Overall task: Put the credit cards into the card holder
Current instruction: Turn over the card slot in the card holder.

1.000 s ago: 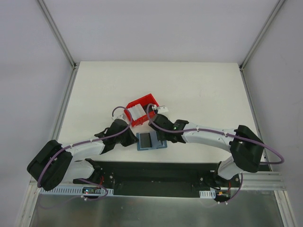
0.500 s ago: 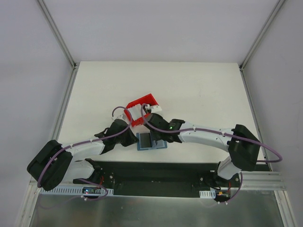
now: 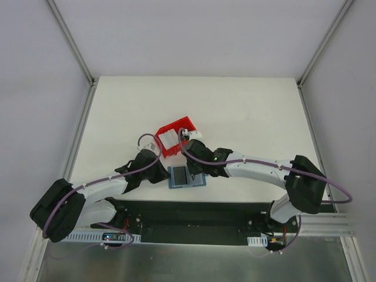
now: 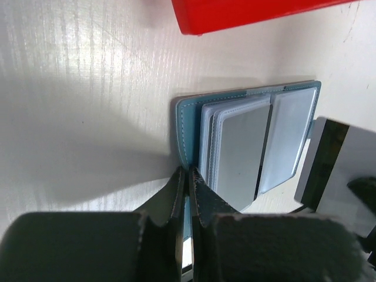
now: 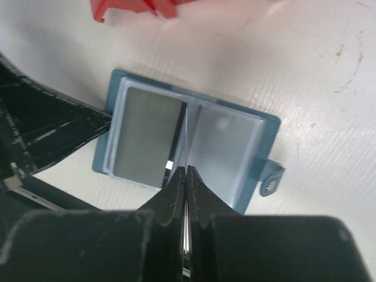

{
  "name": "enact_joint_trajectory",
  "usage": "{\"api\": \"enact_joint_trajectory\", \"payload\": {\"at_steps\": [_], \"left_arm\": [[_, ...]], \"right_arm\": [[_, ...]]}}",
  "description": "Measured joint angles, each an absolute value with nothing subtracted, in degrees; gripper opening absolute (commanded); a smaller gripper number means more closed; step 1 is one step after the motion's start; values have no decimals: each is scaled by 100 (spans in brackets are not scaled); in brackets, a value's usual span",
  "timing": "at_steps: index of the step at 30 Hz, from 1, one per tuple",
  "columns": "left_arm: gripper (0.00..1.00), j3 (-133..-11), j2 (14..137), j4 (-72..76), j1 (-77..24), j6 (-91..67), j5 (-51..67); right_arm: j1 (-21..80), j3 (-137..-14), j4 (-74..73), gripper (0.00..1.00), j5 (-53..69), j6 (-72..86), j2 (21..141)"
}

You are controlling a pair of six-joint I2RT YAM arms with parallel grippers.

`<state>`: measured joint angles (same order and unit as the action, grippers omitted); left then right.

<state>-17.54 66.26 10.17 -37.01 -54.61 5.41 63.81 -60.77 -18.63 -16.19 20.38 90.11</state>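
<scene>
The teal card holder (image 3: 198, 181) lies open near the table's front edge, with light-blue pockets facing up (image 5: 226, 144). My left gripper (image 4: 188, 176) is shut on its left teal edge (image 4: 187, 126); in the top view this gripper (image 3: 167, 174) sits at the holder's left side. My right gripper (image 5: 186, 173) is shut on one credit card (image 5: 182, 132), held edge-on above the holder's middle fold. The left wrist view shows that card's (image 4: 335, 170) dark stripe. More white cards (image 3: 168, 140) lie in the red bin.
The red bin (image 3: 183, 126) stands just behind the holder, between the two wrists, and its wall shows close by (image 4: 247, 12). The holder's clasp tab (image 5: 271, 179) sticks out on its right side. Metal frame rails run along both sides of the table.
My right wrist swung a little left over the red bin and came partly back, with the card still above the holder. The left arm's elbow sank slightly. Both grips are unchanged.
</scene>
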Motion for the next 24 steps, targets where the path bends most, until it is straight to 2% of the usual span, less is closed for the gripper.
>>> {"api": "enact_joint_trajectory", "payload": {"at_steps": [12,24], "left_arm": [[0,-2018,5542,38,-3706,-5330,775],[0,-3297,6753,-45,-4543,-5059,825]], "right_arm": [[5878,-5494,-1737,1,-1500,2290,9037],[5852,-5341,-1452,0,-1439,2392,8973]]}}
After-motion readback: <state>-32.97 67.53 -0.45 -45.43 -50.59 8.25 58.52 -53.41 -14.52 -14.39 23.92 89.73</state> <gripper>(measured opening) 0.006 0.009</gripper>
